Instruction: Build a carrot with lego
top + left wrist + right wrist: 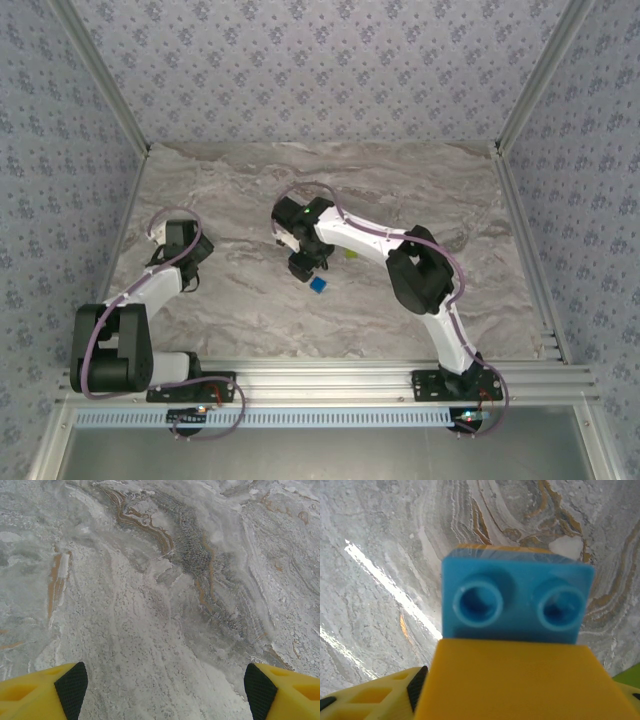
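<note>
From above, at the back of the rig, the marble table [400,180] lies between patterned walls. The left pincer [183,248] hangs over the table's left side, well apart from any brick. The right arm reaches across to the middle, and the right pincer [303,266] points down just beside a blue brick [318,285] lying on the table. A tiny lime green brick [350,255] sits near it, to the right of the pincer. From this height I cannot make out how either pincer's jaws stand.

Over at the left wrist, you see what the top view hides. The two yellow fingers [40,692] with their black pads stand wide apart, with bare marble between them and nothing held.

Down at the right wrist, the carrot [520,630] looms close and blurred. Its blue brick shows two round studs, an orange brick [520,680] lies in front of it, and an orange edge peeks out behind. A sliver of lime green shows at the right edge. One black pad [417,687] sits right against the orange brick, but I cannot tell whether the pincer grips the stack or stands loose around it.
</note>
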### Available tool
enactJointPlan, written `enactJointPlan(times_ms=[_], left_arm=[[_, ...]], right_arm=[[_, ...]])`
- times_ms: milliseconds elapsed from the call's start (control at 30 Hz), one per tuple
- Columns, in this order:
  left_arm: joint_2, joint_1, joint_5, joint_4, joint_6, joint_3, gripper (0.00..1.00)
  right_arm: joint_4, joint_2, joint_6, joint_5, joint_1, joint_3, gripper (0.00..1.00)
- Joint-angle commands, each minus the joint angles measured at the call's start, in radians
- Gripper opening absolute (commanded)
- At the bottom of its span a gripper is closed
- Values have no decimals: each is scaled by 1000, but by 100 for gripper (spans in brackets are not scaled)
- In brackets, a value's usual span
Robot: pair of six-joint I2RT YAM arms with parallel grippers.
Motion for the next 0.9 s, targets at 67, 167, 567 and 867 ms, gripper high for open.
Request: enactJointPlan(times_ms=[67,167,567,867], left_arm=[[5,-5,-16,-14,13,22,84],[5,-4,-14,-14,13,22,84],[8,-5,-15,-14,15,24,84],[8,-6,-15,-16,15,26,84]], right_arm=[[22,-90,-3,-32,-6,-25,67],[19,-126,-3,-24,-9,-28,68],[24,-251,16,7,-31,-9,56],[16,-162,34,-35,-35,74,25]])
